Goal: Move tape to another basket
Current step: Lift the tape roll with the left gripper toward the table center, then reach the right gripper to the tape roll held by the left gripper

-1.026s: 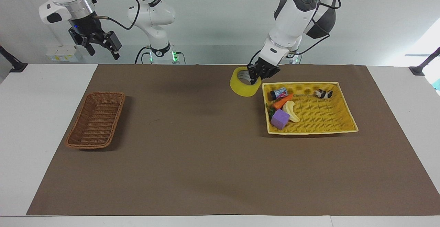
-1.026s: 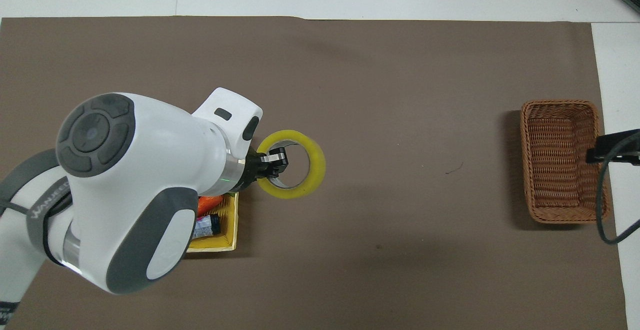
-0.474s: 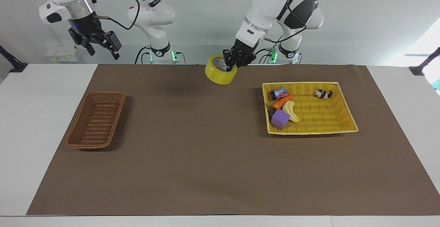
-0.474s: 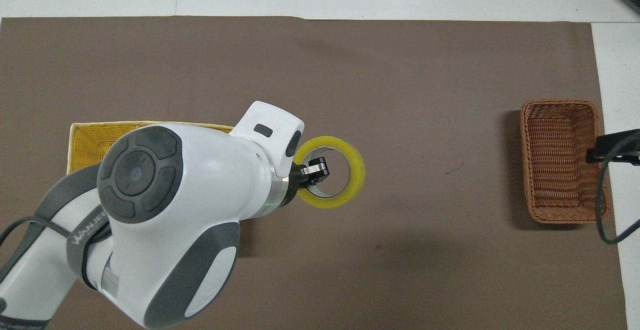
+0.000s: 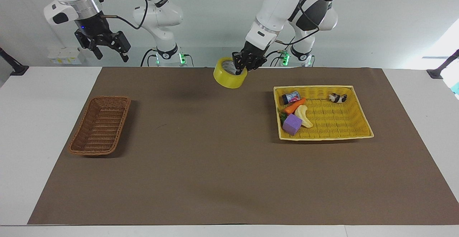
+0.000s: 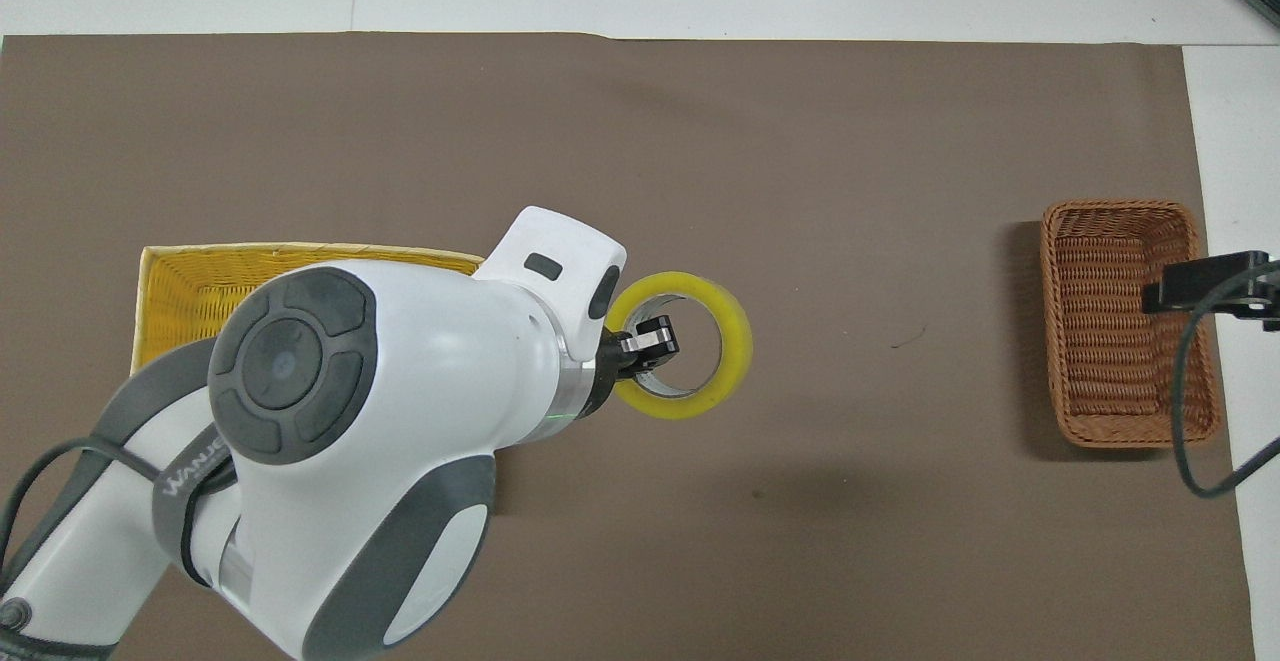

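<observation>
Our left gripper (image 5: 243, 67) was pinching the wall of the tape (image 5: 229, 73), one finger inside the core and one outside, and held the roll in the air over the bare brown mat (image 5: 215, 165), its hole facing roughly upward. We judged that the coming move turned on one thing: the wicker basket (image 5: 100, 126) lay well apart from the roll, toward the right arm's end of the table, with its long axis running away from us. Between them we saw only open mat, so the path looked free. Our right gripper (image 5: 107, 47) hung spread and empty above the table's edge near that basket, far closer to it than the left. The yellow basket (image 5: 358, 109) sat clear of the route.
</observation>
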`<state>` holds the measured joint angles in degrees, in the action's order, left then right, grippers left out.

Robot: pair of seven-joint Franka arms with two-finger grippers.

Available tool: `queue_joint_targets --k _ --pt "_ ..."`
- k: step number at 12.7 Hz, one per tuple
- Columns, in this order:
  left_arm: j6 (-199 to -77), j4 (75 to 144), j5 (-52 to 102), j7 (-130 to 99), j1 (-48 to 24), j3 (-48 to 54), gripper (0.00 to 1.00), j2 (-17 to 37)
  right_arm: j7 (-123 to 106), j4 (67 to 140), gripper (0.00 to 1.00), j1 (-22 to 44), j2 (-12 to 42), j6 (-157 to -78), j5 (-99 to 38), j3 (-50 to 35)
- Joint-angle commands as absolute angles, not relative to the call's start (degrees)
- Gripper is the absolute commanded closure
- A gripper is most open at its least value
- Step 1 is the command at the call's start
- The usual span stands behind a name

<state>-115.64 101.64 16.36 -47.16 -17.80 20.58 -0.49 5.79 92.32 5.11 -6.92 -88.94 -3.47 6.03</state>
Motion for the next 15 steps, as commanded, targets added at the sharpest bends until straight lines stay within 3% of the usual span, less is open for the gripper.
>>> queue_joint_targets --k 1,11,15 --pt "-115.7 100.9 17.3 -47.5 -18.3 20.3 1.0 -0.3 3.2 93.9 0.0 7.1 -6.9 -91.6 -6.6 3.3" --pt "-115.6 100.8 17.3 -47.6 -18.4 20.3 1.0 -0.4 3.3 95.3 0.0 17.9 1.6 -104.2 -34.6 3.2" --pt "-115.5 100.9 17.3 -47.6 -18.4 20.4 1.0 -0.4 1.5 99.5 0.0 18.8 0.9 -105.0 -38.4 3.3"
